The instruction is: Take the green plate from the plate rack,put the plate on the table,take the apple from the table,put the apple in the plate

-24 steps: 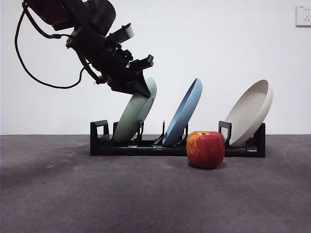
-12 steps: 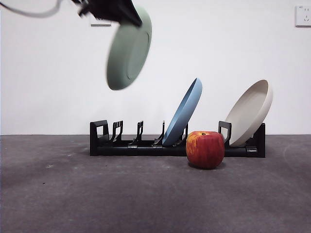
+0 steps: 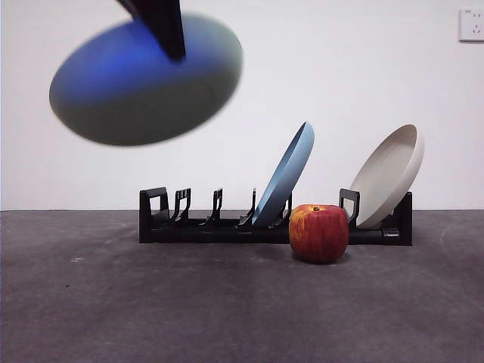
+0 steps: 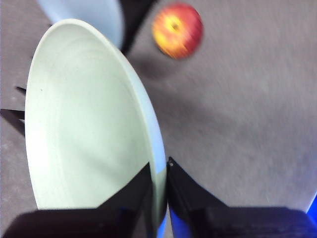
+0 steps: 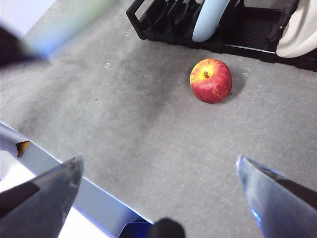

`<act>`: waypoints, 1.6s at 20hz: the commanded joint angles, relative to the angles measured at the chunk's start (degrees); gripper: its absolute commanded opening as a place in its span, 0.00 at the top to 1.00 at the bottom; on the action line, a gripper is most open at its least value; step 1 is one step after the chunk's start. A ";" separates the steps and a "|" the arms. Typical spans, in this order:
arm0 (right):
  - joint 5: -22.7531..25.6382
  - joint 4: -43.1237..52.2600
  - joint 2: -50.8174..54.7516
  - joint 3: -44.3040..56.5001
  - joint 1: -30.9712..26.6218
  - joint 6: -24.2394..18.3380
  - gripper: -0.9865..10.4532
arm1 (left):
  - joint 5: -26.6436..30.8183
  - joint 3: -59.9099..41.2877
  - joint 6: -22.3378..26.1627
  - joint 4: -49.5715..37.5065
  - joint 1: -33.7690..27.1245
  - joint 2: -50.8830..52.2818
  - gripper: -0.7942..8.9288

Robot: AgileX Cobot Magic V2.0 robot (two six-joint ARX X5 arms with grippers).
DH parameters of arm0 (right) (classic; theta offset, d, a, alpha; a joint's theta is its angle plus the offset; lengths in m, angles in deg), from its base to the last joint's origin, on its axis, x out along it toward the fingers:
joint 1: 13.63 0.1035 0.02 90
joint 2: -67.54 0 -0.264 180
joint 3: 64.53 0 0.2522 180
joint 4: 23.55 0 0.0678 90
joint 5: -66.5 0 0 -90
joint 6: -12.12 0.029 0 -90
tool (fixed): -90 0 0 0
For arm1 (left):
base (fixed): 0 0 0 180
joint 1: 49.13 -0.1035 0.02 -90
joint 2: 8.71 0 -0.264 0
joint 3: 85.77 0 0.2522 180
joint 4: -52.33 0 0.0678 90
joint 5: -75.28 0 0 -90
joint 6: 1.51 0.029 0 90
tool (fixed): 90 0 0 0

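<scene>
- left gripper (image 4: 158, 171) jaws pinched narrow on the rim of the green plate (image 4: 84, 124), one jaw on each face.
- green plate (image 3: 147, 79) hangs blurred in the air, high above the table (image 3: 151, 302) and clear of the plate rack (image 3: 197, 227).
- apple (image 3: 319, 233) sits on the table just in front of the rack, between the blue plate (image 3: 286, 175) and the beige plate (image 3: 387, 175), both leaning in their slots.
- right gripper (image 5: 158, 171) jaws spread wide, holding nothing, above bare table with the apple (image 5: 211, 80) well beyond them.
</scene>
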 commanded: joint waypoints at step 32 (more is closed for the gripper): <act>-0.35 1.31 -2.38 -0.11 0.15 -0.07 0.31 | 4.11 -9.03 -2.01 -15.08 13.99 -9.03 0.68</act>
